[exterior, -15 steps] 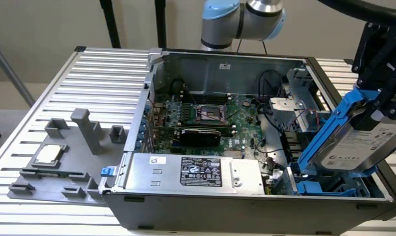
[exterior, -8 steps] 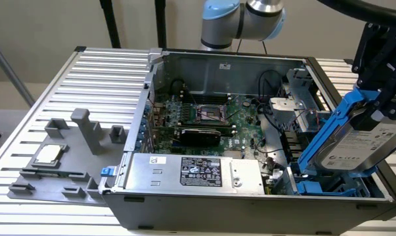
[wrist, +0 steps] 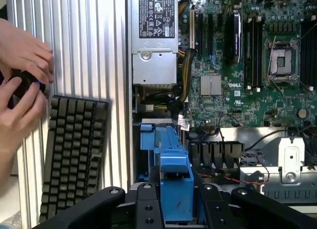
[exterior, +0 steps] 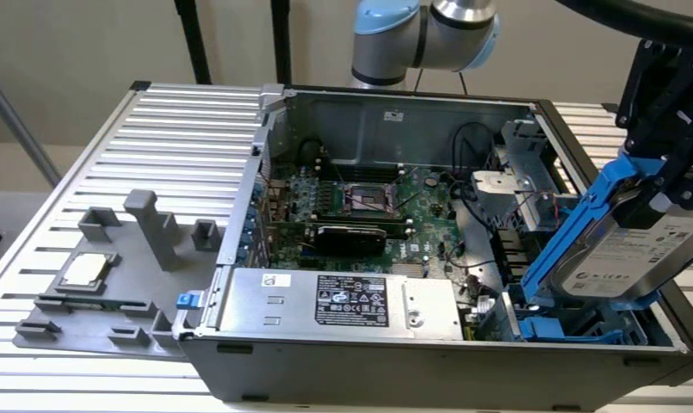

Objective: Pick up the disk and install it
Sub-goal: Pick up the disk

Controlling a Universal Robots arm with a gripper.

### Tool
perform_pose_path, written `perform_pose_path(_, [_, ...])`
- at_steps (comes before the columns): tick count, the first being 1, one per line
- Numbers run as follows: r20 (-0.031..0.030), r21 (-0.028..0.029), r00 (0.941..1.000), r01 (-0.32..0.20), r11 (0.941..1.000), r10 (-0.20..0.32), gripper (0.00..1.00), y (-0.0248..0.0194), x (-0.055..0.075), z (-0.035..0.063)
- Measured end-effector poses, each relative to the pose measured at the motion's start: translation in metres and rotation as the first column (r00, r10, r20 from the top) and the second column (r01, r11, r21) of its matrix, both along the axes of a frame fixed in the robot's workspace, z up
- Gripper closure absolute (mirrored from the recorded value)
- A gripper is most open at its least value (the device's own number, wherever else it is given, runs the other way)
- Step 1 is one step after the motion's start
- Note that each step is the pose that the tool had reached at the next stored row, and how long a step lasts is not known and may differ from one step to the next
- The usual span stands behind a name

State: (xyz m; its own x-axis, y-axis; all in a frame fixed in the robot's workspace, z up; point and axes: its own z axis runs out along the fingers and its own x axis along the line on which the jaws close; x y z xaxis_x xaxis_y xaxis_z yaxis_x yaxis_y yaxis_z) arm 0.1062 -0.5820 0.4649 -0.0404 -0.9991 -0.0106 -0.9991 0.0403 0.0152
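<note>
The disk (exterior: pixel 635 254), a silver-grey drive with a white label in a blue carrier, hangs tilted over the right front corner of the open computer case (exterior: pixel 438 370). My gripper (exterior: pixel 658 191) is shut on its upper end. The disk's lower edge sits just above the blue drive bay (exterior: pixel 565 329) inside the case. In the wrist view the blue carrier (wrist: pixel 176 182) runs between my black fingers (wrist: pixel 148 206), with the bay's blue rails right beyond it.
Inside the case lie the motherboard (exterior: pixel 369 206) and a silver power supply with a black label (exterior: pixel 346 301). On the slatted table, a grey fixture (exterior: pixel 128 331) holds a small silver chip (exterior: pixel 84 271). A black keyboard (wrist: pixel 74 149) and a person's hands (wrist: pixel 22 90) are beside the case.
</note>
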Motion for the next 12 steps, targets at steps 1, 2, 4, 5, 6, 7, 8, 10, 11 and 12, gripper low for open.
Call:
perform_pose_path(1, [0.0000, 0.0001, 1.0000, 0.000, 1.0000, 0.000, 1.00, 0.0000, 0.000, -0.0001])
perform_pose_path(2, [0.0000, 0.0003, 1.0000, 0.000, 1.0000, 0.000, 1.00, 0.0001, 0.000, -0.0005])
perform_pose_path(4, [0.0001, 0.0001, 1.0000, -0.002, 1.0000, 0.002, 1.00, 0.0009, 0.000, -0.0025])
perform_pose_path(5, [0.0002, 0.0001, 1.0000, -0.003, 1.0000, 0.003, 1.00, 0.0012, 0.000, -0.0035])
perform_pose_path(6, [0.0001, 0.0001, 1.0000, -0.004, 1.0000, 0.004, 1.00, 0.0016, 0.000, -0.0046])
perform_pose_path(7, [0.0002, 0.0002, 1.0000, -0.006, 1.0000, 0.006, 1.00, 0.0017, 0.000, -0.0057])
perform_pose_path(8, [0.0002, 0.0003, 1.0000, -0.007, 1.0000, 0.007, 1.00, 0.0018, 0.000, -0.0067])
perform_pose_path(10, [0.0002, 0.0001, 1.0000, -0.009, 1.0000, 0.009, 1.00, 0.0019, 0.000, -0.0085])
perform_pose_path(11, [0.0002, 0.0000, 0.9999, -0.010, 0.9999, 0.010, 1.00, 0.0020, 0.000, -0.0095])
perform_pose_path(12, [0.0002, -0.0001, 0.9999, -0.012, 0.9999, 0.012, 1.00, 0.0020, 0.000, -0.0104])
